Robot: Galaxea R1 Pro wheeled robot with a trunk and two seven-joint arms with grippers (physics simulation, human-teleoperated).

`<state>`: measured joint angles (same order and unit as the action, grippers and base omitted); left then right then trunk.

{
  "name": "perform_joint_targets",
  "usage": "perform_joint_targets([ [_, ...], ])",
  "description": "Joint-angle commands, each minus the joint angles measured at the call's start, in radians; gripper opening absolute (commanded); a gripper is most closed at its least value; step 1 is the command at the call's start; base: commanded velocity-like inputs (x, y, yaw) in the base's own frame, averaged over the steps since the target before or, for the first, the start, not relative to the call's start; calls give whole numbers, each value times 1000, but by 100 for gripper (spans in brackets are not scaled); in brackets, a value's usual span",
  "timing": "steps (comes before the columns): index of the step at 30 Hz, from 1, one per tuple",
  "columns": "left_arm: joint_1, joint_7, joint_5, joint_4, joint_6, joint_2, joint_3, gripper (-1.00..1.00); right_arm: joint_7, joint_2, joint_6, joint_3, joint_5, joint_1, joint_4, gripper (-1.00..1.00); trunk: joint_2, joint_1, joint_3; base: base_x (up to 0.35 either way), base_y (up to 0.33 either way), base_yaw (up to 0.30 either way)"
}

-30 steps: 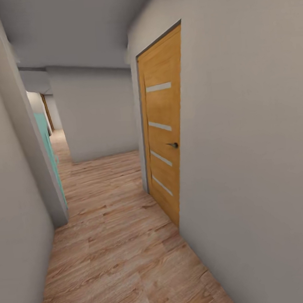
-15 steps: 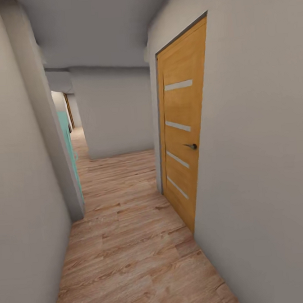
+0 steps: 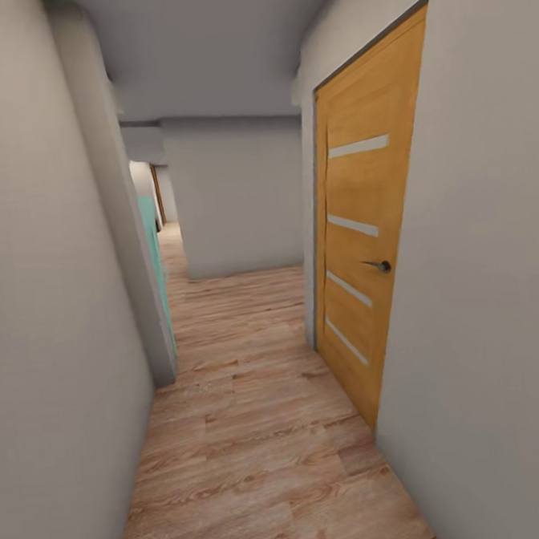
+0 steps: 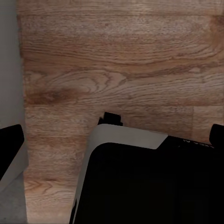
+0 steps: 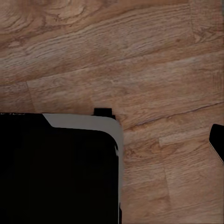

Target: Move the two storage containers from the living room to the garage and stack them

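Head view placed you in a narrow corridor with a light wood-plank floor [image 3: 257, 431], grey walls on both sides, and a wooden door [image 3: 368, 246] with pale stripes set in the right-hand wall. That door was closed, with its dark handle [image 3: 379, 266] by the near edge of the leaf. A teal panel [image 3: 153, 253] showed past the corner of the left wall, and the corridor bent left around a grey wall block ahead.

You were in transit at this moment. The wood planks mark this as hallway, not the garage, whose floor is dark concrete. Neither storage container appeared in the frames, so you could not confirm where they were or what, if anything, they held.

Left wrist view looked straight down at the planks, with the robot's dark base [image 4: 149, 182] and its pale rim below the camera, and a grey wall strip along one edge. Right wrist view showed the same arrangement: planks and the base [image 5: 56, 168]. Both arms were judged to hang down alongside the trunk, a sensible posture for keeping clear of the walls in a tight passage.

Dark shapes at the frame edges of both wrist views may have been fingertips, but you could not tell how far either gripper was open. Nothing was seen between the fingers.
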<state>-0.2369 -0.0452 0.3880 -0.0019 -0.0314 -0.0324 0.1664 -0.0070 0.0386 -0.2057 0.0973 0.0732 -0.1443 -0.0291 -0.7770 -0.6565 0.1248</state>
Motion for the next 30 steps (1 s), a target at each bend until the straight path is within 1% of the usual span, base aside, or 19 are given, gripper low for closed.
perform_joint_targets([
  [1, -1, -2, 8, 0, -2, 0, 8, 100, -1, 0, -6, 8, 8, -1, -3, 100, -1, -1, 2, 214, 0, 233],
  [25, 0, -2, 7, 0, -2, 0, 8, 100, 0, -2, -7, 7, 9, -1, -3, 100, -1, -1, 2, 221, 0, 212],
  [30, -1, -2, 7, 0, -2, 0, 8, 100, 2, 1, -6, 7, 10, -1, -3, 100, -1, -1, 2, 281, 0, 80],
])
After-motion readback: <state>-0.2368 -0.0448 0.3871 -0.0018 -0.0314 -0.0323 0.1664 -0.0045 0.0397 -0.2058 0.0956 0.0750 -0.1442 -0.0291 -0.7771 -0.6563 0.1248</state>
